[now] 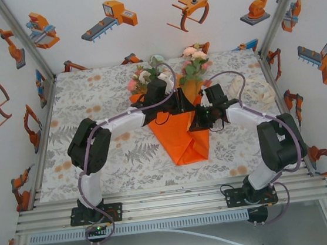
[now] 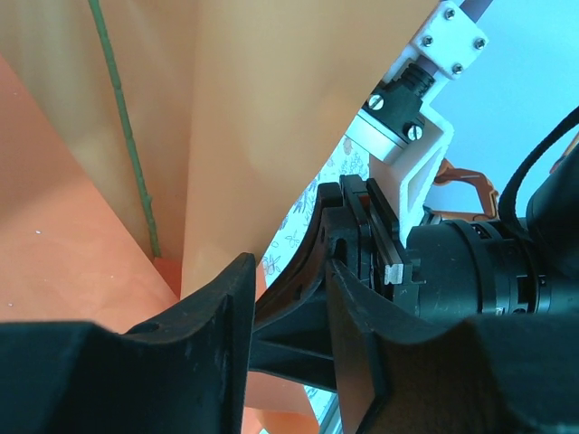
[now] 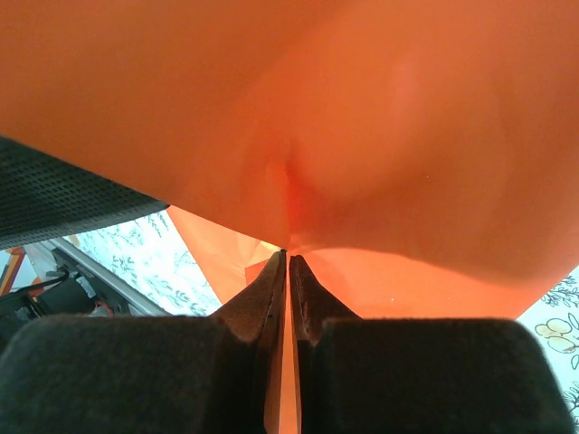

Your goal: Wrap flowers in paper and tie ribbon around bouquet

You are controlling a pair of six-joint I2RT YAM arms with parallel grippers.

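Paper [image 1: 180, 137], lying on the tabletop [image 1: 89, 95] partly folded around the flowers [image 1: 195, 60], is being pinched by your right claw [image 3: 288, 271] while your left claw [image 2: 289, 294] is partly closed beside it; wrapping is looking unfinished, the ribbon [image 1: 262, 94] lying untied apart.

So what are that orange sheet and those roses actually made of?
The orange sheet looks like paper, matte and fairly stiff: it holds sharp folds and light glows through it. The roses look artificial, probably fabric blooms on plastic stems: the one stem seen close is a uniformly green, thin rod, though that stays a guess.
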